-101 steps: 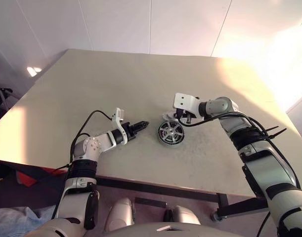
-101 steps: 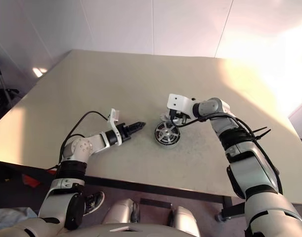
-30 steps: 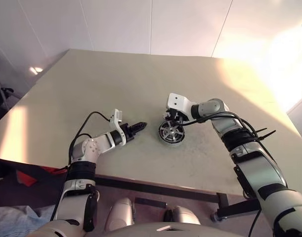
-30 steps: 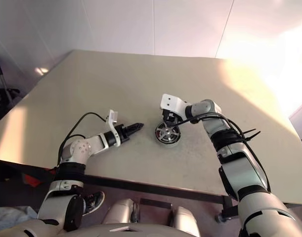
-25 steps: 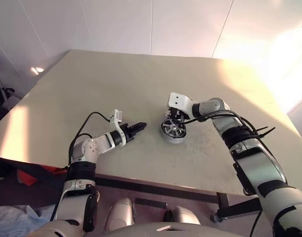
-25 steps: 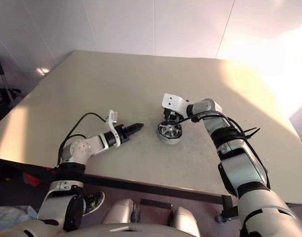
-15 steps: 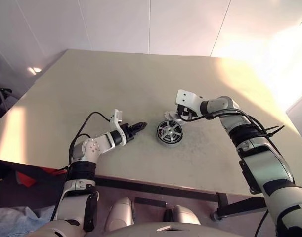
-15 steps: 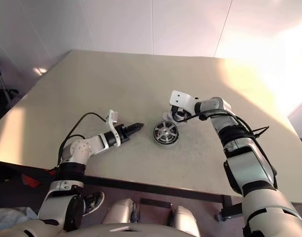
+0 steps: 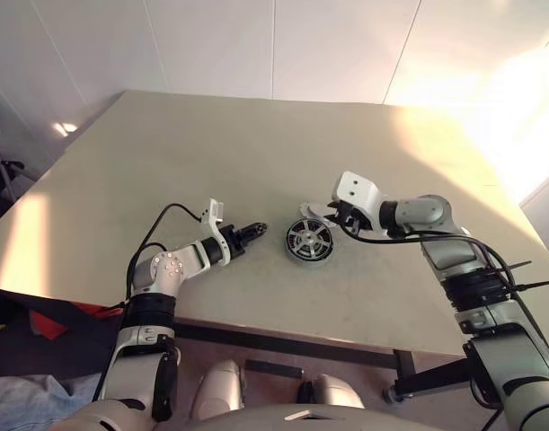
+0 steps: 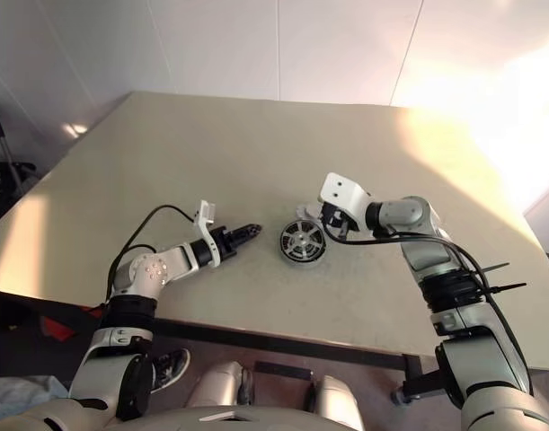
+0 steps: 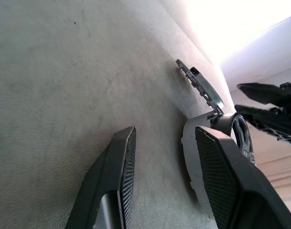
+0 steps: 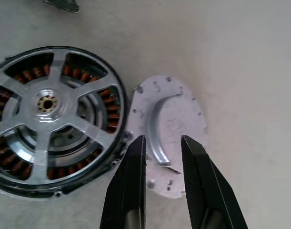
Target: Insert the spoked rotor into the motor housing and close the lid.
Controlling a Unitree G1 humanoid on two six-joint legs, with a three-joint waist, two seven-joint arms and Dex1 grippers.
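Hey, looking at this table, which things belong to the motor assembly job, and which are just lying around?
Part of the job:
- spoked rotor, sitting in the motor housing
- lid, swung open at the housing's rim

Just lying about:
- red item on the floor by the table's near left corner
- bluish cloth on the floor near it

A beige desk carries the motor housing with the spoked rotor inside; the lid is swung open at its rim
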